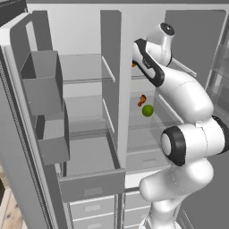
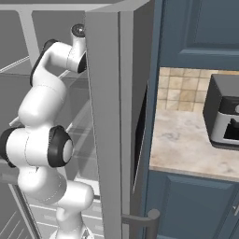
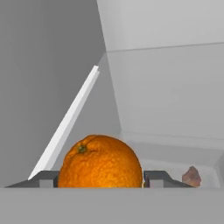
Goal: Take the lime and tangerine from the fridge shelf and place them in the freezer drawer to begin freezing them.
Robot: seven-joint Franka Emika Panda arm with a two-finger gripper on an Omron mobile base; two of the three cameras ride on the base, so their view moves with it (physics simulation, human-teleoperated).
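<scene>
My arm [image 1: 183, 98] rises from the base, bends at the elbow and reaches up into the right part of the open fridge, near an upper shelf. In the hand view my gripper [image 3: 100, 178] has one finger on each side of the tangerine [image 3: 100, 162], both touching its skin, so it pinches the fruit. The tangerine is round, with dimpled orange peel and a small green stem spot. The lime [image 1: 147, 110], a smooth green ball, lies on a lower glass shelf. The freezer drawer [image 1: 91, 185] stands pulled out below, dark grey, with a flat front.
</scene>
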